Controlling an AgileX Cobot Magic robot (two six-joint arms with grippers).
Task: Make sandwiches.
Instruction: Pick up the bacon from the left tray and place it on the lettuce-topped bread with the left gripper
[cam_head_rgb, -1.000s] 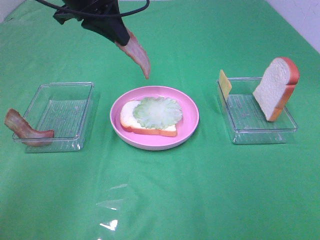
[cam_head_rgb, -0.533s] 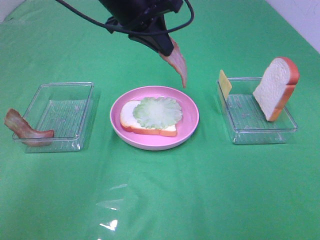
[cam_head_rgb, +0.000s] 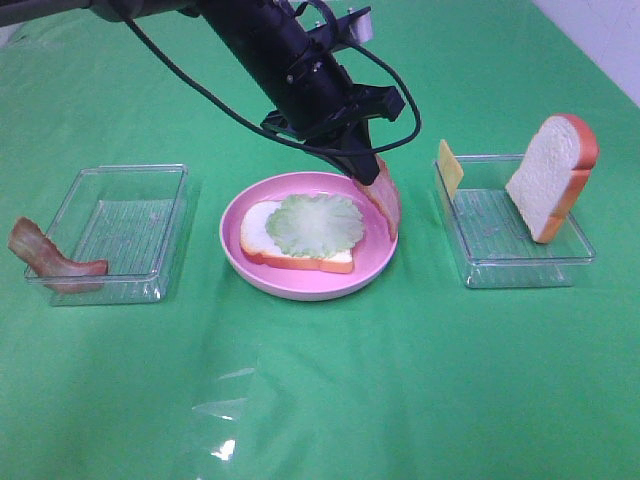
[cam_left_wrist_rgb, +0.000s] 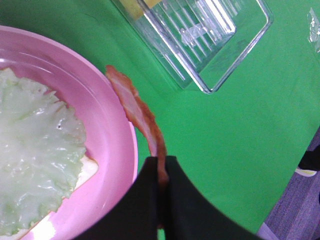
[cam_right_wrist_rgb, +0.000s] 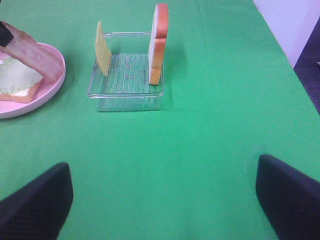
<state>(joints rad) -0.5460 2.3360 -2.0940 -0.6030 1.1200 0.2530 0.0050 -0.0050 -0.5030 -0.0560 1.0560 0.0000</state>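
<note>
The left end effector (cam_head_rgb: 364, 168) reaches across to the right side of the pink plate (cam_head_rgb: 300, 286), and its fingers are pressed together on the top end of a bacon strip (cam_head_rgb: 386, 203). The strip hangs down at a slant. Its free end is over the right part of the plate, just beside the lettuce (cam_head_rgb: 315, 222); if it touches the plate I cannot tell. The lettuce lies flat on a bread slice (cam_head_rgb: 297, 260), which lies on the plate.

A second bacon strip (cam_head_rgb: 45, 258) is draped over the near left corner of the left clear tray (cam_head_rgb: 172, 228). In the right clear tray (cam_head_rgb: 520, 272) a second bread slice (cam_head_rgb: 552, 175) stands up and leans on the far right side. A yellow cheese square (cam_head_rgb: 451, 167) leans at the left end of the same tray.

The right end effector (cam_right_wrist_rgb: 162, 200) hovers well back from the right tray. Its fingers (cam_right_wrist_rgb: 36, 206) are spread wide and hold nothing
</note>
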